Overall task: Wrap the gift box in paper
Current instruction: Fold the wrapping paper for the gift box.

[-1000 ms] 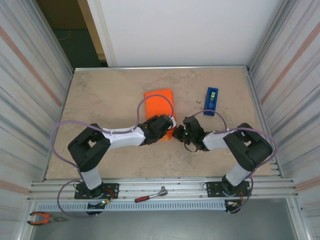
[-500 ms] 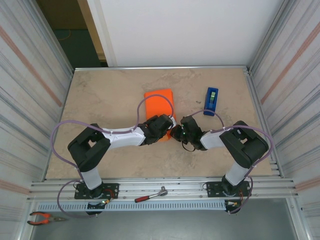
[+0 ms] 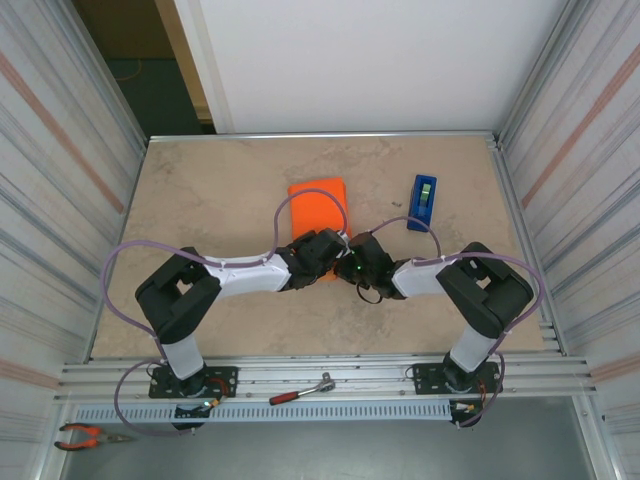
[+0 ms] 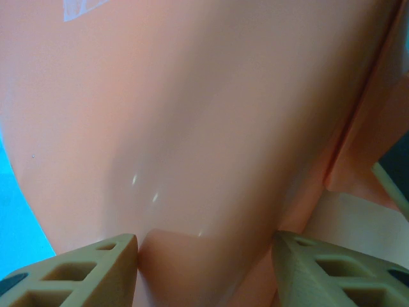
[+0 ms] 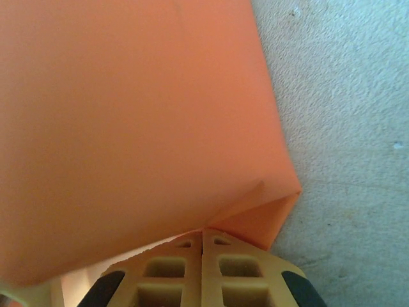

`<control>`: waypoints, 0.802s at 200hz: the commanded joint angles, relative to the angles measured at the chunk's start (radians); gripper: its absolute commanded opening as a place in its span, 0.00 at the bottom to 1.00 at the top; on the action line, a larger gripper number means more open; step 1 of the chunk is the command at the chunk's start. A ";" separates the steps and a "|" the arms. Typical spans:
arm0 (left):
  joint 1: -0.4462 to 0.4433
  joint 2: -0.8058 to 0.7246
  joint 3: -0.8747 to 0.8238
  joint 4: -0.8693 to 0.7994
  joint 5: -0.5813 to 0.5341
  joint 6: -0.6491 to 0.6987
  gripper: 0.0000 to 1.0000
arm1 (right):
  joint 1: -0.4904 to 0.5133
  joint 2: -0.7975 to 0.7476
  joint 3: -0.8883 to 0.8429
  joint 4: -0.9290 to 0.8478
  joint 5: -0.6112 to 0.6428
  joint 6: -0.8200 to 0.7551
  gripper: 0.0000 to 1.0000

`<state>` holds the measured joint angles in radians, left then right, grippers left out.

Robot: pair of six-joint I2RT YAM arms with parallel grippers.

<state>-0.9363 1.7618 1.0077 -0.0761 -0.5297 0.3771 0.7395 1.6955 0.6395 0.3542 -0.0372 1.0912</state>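
On my left wrist feed the paper (image 4: 211, 115) sits very close to the lens, smooth orange with a few small glints. The left gripper (image 4: 204, 246) is spread wide, its two tan fingers (image 4: 96, 265) standing at the paper's lower edge, one on either side of a rounded bulge of it. Along the paper's right side I see a creased flap (image 4: 361, 153), with a paler surface (image 4: 348, 217) just below it. A whitish patch (image 4: 83, 7) sits at the paper's upper left.
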 commanded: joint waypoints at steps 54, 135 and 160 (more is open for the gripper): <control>-0.010 0.056 -0.025 -0.071 0.066 -0.001 0.56 | 0.067 -0.050 -0.086 -0.113 -0.089 0.014 0.00; -0.010 0.055 -0.026 -0.071 0.065 -0.002 0.56 | -0.105 -0.267 -0.154 -0.135 -0.114 -0.042 0.00; -0.013 0.054 -0.026 -0.070 0.066 -0.001 0.56 | -0.138 -0.253 -0.125 -0.113 -0.109 -0.054 0.00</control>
<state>-0.9367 1.7618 1.0077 -0.0765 -0.5297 0.3782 0.6212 1.4456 0.4808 0.2573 -0.1356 1.0760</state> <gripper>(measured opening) 0.561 0.042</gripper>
